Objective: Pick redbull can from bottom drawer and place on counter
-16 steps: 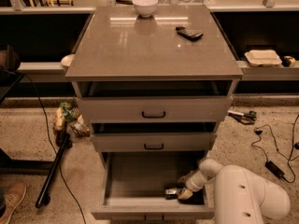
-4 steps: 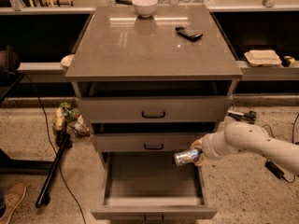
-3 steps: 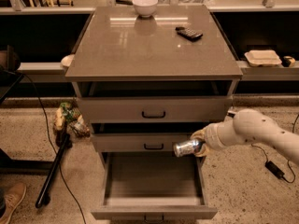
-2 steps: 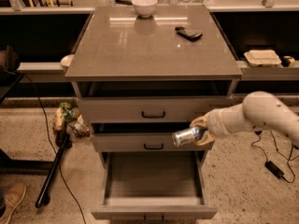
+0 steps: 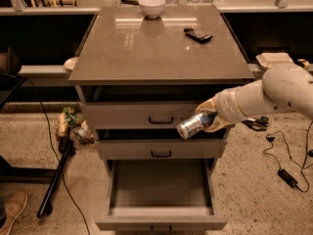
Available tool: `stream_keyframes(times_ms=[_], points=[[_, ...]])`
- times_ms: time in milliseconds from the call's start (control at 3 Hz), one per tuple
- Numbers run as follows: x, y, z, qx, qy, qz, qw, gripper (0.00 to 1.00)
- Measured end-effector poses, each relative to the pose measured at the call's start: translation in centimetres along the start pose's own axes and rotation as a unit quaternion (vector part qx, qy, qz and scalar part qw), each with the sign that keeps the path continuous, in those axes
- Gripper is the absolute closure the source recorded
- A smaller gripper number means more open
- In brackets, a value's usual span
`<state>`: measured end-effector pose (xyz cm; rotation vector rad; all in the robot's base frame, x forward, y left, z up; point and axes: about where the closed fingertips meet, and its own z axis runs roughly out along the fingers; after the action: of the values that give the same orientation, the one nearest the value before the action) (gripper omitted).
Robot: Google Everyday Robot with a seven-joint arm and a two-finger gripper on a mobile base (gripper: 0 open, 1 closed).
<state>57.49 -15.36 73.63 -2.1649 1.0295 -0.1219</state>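
Observation:
My gripper [image 5: 205, 119] is shut on the redbull can [image 5: 192, 125], a slim silver and blue can held tilted, its shiny end pointing down-left. It hangs in front of the top drawer's right end, below the counter [image 5: 156, 43] edge. The white arm [image 5: 274, 97] comes in from the right. The bottom drawer [image 5: 161, 190] is pulled open below; its inside shows nothing in it.
A white bowl [image 5: 152, 5] stands at the counter's back edge and a black remote-like gadget [image 5: 198, 35] lies at its back right. Two upper grey drawers [image 5: 156, 116] sit slightly ajar. Cables [image 5: 288, 170] lie on the floor right; a bag and a black pole [image 5: 56, 175] left.
The gripper took the can out of the bottom drawer and has lifted it up, from the middle drawer's height to the top drawer's front.

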Motion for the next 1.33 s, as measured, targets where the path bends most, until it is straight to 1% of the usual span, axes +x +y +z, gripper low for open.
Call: stream_keyframes(times_ms=[333,667,1000,1333], points=[[-0.2,-0.3,-0.3,0.0,0.003,-0.011,0.9999,1.0],[-0.4,-1.8,-0.7,0.003,-0.005,-0.012,0.9999,1.0],[-1.7,-6.1,-3.8,0.026,-0.011,-0.027,0.9992,1.0],[-3.0,-12.7,-8.3,0.067,-0.004,-0.034,0.9972,1.0]])
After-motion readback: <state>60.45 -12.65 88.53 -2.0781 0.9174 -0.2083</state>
